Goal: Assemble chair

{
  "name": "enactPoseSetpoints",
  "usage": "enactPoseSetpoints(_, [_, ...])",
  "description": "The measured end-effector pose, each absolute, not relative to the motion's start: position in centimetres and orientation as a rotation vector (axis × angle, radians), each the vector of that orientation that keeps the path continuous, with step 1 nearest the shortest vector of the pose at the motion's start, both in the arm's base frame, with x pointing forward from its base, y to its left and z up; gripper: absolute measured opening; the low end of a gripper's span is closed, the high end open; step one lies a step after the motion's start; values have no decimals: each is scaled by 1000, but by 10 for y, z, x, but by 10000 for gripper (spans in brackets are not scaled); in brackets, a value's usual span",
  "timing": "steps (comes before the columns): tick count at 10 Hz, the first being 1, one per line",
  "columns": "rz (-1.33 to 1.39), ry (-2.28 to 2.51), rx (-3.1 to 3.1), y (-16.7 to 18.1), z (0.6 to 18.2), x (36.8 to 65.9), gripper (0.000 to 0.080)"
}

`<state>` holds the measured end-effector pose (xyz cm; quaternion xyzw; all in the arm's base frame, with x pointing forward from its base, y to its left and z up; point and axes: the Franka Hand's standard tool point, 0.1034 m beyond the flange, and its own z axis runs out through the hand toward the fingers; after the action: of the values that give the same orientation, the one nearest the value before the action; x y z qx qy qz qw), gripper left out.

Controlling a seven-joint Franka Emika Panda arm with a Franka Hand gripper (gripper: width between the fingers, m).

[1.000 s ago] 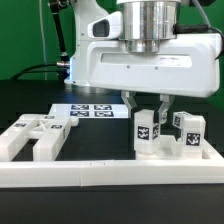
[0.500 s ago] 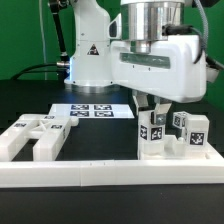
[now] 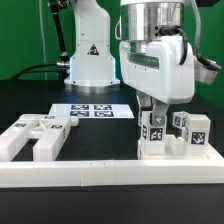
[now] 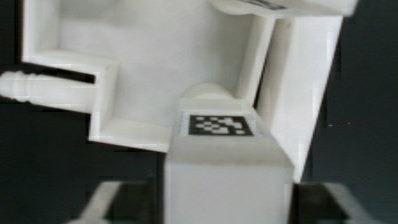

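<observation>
My gripper point(image 3: 152, 112) points straight down over the right part of the table and is shut on an upright white chair leg point(image 3: 151, 138) with a black-and-white tag. The leg's foot shows above the rail. In the wrist view the leg point(image 4: 228, 165) fills the gap between my dark fingers point(image 4: 121, 200). More tagged chair pieces point(image 3: 190, 131) stand close to the exterior view's right of it. A flat slotted chair panel point(image 3: 33, 138) lies at the exterior view's left. Other white chair parts point(image 4: 107, 60) lie beyond the leg in the wrist view.
The long low white border rail point(image 3: 100, 174) runs along the front. The marker board point(image 3: 95, 111) lies flat behind the parts. The robot's base point(image 3: 88, 55) stands at the back. The table is black.
The gripper hand has turned about its vertical axis, from broadside to a narrower angle. The held leg has shifted slightly to the exterior view's right.
</observation>
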<state>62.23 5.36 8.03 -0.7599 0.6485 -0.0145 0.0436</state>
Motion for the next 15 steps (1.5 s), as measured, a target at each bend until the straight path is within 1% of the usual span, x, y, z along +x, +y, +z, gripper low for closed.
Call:
enactPoseSetpoints(1, [-44, 1982, -2323, 54, 80, 622, 509])
enactPoseSetpoints(2, [-50, 1912, -2382, 54, 81, 623, 509])
enactPoseSetpoints(3, [-62, 1755, -2504, 54, 83, 623, 619])
enactPoseSetpoints(4, [-73, 1580, -2620, 56, 85, 624, 640])
enactPoseSetpoints(7, [-106, 1131, -2851, 56, 87, 625, 648])
enactPoseSetpoints(9, [-128, 779, -2980, 53, 85, 624, 649])
enactPoseSetpoints(14, [-136, 337, -3084, 54, 84, 623, 649])
enactPoseSetpoints(15, [-138, 188, -3108, 53, 84, 623, 649])
